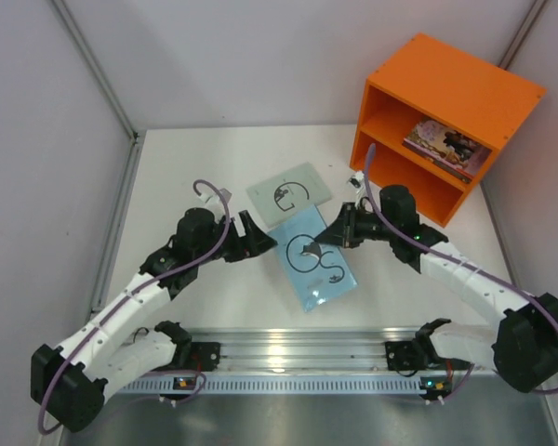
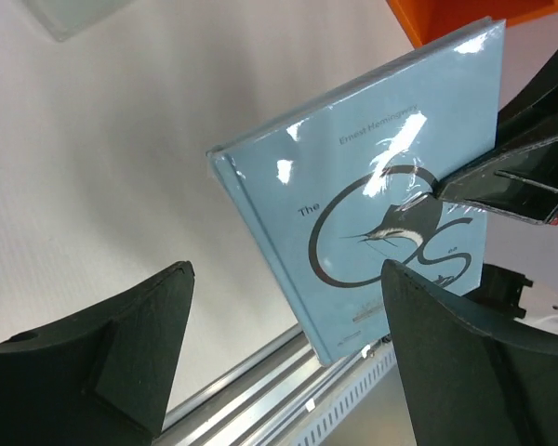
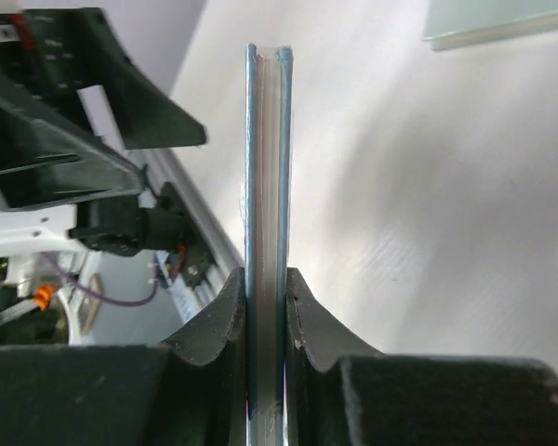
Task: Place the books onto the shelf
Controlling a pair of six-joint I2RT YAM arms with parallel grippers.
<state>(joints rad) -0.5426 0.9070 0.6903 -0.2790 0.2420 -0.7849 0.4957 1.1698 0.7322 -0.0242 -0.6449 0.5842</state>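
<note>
A light blue book [image 1: 316,258] with a black swirl mark is held near the middle of its right edge by my right gripper [image 1: 338,232]. In the right wrist view the book [image 3: 266,139] stands edge-on between the shut fingers of that gripper [image 3: 266,290]. My left gripper [image 1: 260,243] is open beside the book's left edge and grips nothing. The left wrist view shows its open gripper [image 2: 286,269] facing the blue cover [image 2: 381,177]. A pale green book [image 1: 290,192] lies flat on the table behind. The orange shelf [image 1: 465,88] stands at the back right.
An illustrated book [image 1: 445,144] lies in the shelf's upper compartment. A metal rail [image 1: 288,358] runs along the near edge between the arm bases. Grey walls close in the table on the left, back and right.
</note>
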